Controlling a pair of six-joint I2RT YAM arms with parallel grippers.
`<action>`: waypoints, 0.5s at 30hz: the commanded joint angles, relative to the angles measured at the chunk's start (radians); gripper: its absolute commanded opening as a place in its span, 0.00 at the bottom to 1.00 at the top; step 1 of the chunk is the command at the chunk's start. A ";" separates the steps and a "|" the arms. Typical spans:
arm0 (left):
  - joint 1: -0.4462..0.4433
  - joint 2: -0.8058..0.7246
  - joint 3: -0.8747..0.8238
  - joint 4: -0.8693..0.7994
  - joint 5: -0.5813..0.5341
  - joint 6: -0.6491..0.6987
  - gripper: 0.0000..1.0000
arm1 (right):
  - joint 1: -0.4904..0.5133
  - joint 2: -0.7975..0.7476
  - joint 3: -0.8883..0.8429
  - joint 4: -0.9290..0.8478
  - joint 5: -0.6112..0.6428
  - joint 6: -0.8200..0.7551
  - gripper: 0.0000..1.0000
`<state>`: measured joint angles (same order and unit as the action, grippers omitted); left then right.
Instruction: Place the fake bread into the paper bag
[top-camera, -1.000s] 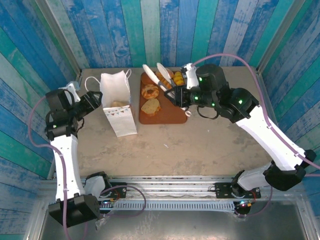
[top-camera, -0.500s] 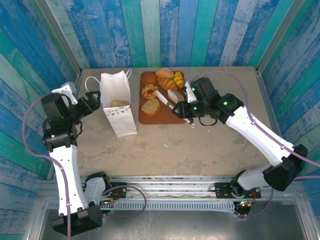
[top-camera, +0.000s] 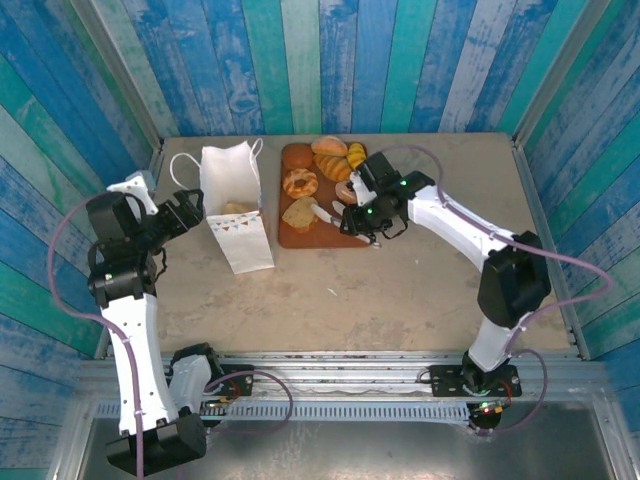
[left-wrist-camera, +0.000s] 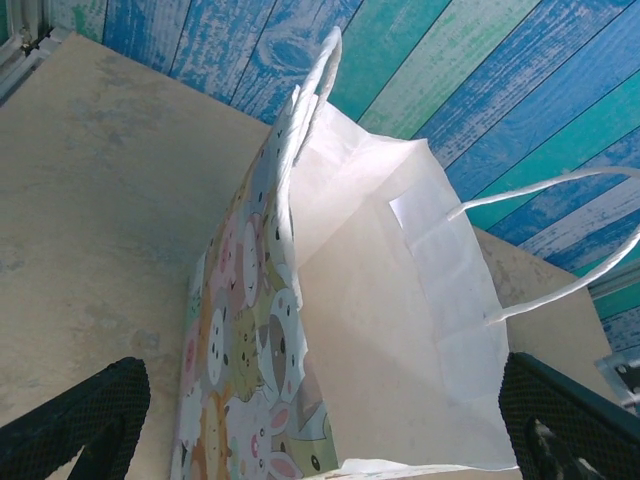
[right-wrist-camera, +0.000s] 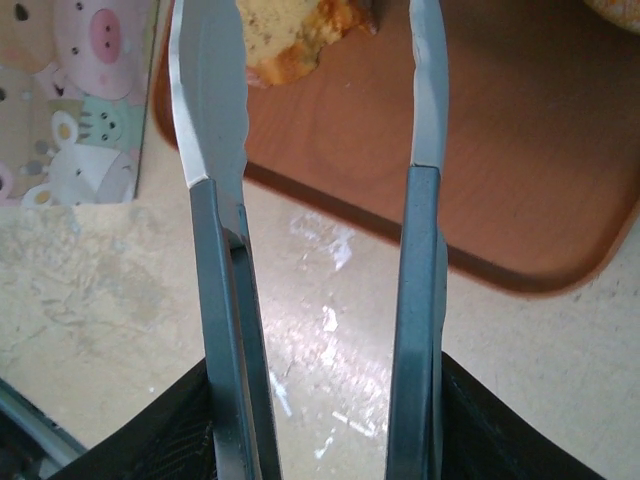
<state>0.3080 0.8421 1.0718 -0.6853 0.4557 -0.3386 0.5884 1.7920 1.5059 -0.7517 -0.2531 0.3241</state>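
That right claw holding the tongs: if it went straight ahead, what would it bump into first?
Probably the cut bread slice on the brown board: the tongs in the right gripper aim at it across the board's edge, though their height is unclear.

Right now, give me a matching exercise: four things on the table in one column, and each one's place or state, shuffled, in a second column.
1. paper bag
2. tongs
3. board
4. left claw

A. brown, under the bread
B. open, beside the bag
C. gripped by the right claw
D. standing left of the board

Pairs: 1-D, 2-C, 3-A, 4-B
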 joint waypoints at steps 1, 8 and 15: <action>0.006 -0.008 -0.010 -0.012 -0.027 0.027 0.94 | -0.031 0.064 0.081 -0.011 -0.030 -0.062 0.51; 0.005 0.007 -0.025 0.000 -0.011 0.054 0.94 | -0.059 0.212 0.201 -0.051 -0.080 -0.098 0.49; 0.005 0.019 -0.016 -0.017 -0.018 0.072 0.94 | -0.064 0.334 0.310 -0.092 -0.139 -0.129 0.47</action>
<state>0.3080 0.8608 1.0550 -0.6895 0.4389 -0.2943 0.5270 2.0964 1.7721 -0.8036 -0.3428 0.2268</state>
